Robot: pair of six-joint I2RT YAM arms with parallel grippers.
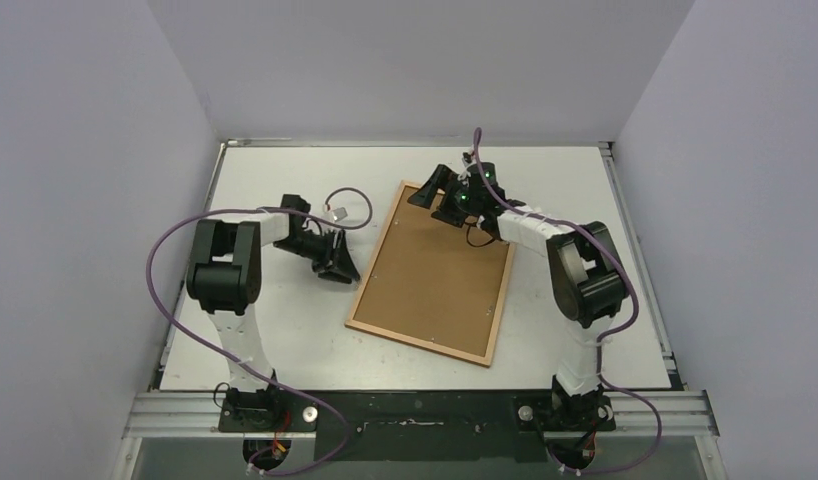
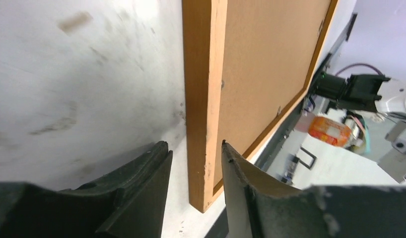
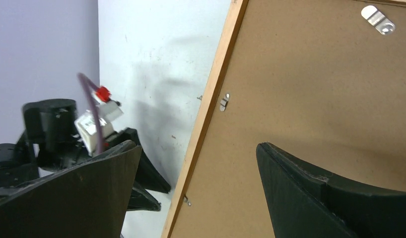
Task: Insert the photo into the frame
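So the frame (image 1: pixel 416 344) was lying face down on the white bench (image 1: pixel 285 340), skewed at an angle, more toward the right arm's side. All you could see inside it was the plain brown fibreboard backing (image 1: pixel 435 275). It had little metal turn clips (image 3: pixel 224 101) along the moulding and a silver hanger (image 3: pixel 377 19) up near one end.

The left end effector (image 1: pixel 343 262) was low down, just beside the frame's left edge, with its fingers (image 2: pixel 141 183) spread apart. From its own camera the orange-brown moulding lined up right in the gap between the two fingers. Honestly I couldn't tell if either one was touching the wood.

The right end effector (image 1: pixel 440 195) was over the far corner of the frame, also spread wide and not pinching anything. Both fingers were above the backing, inside the left edge. Purple cable (image 1: pixel 160 255) looped off both arms.
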